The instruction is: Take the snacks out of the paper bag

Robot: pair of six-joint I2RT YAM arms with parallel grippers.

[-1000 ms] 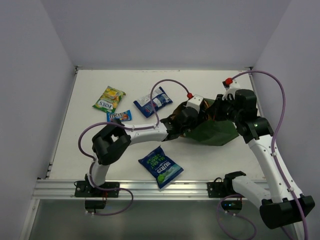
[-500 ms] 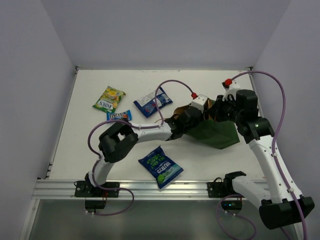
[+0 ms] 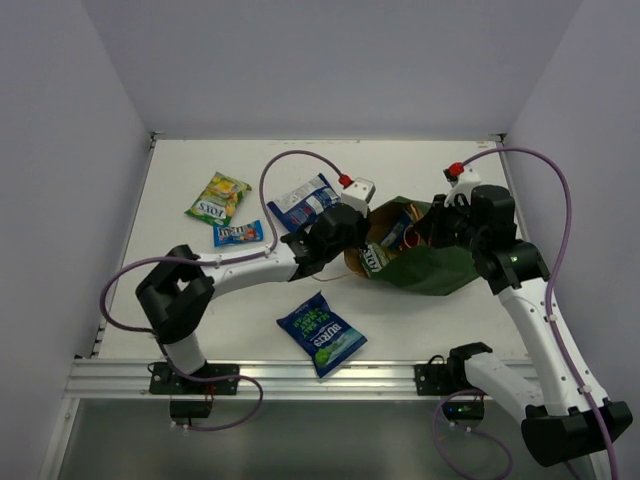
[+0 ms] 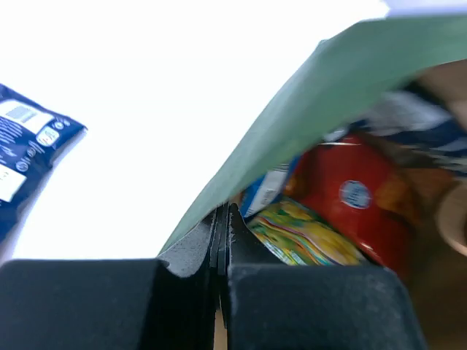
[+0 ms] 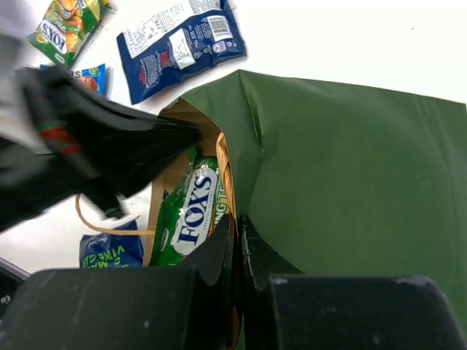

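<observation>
The dark green paper bag (image 3: pixel 435 268) lies on its side with its mouth to the left. My left gripper (image 3: pixel 350 246) is shut on the far-left rim of the mouth (image 4: pixel 222 219). My right gripper (image 3: pixel 432 225) is shut on the opposite brown-lined rim (image 5: pixel 237 222). Inside the bag (image 4: pixel 321 95) I see a red packet (image 4: pixel 357 197) and a yellow-green one (image 4: pixel 303 237). A green-white Fox's packet (image 5: pixel 191 208) lies at the opening. Out on the table are a yellow-green packet (image 3: pixel 218 197), a small blue bar (image 3: pixel 238 233), a dark blue packet (image 3: pixel 305 203) and a blue crisp bag (image 3: pixel 322 333).
A brown cord handle (image 5: pixel 109 226) loops out from the bag's mouth over the white table (image 3: pixel 180 280). Grey walls close in the table on the left, back and right. The arms' bases sit on the metal rail (image 3: pixel 300 375) at the near edge.
My left gripper closed on the bag's rim and drew back to the left, pulling the mouth open so packets inside show. The right gripper kept its hold.
</observation>
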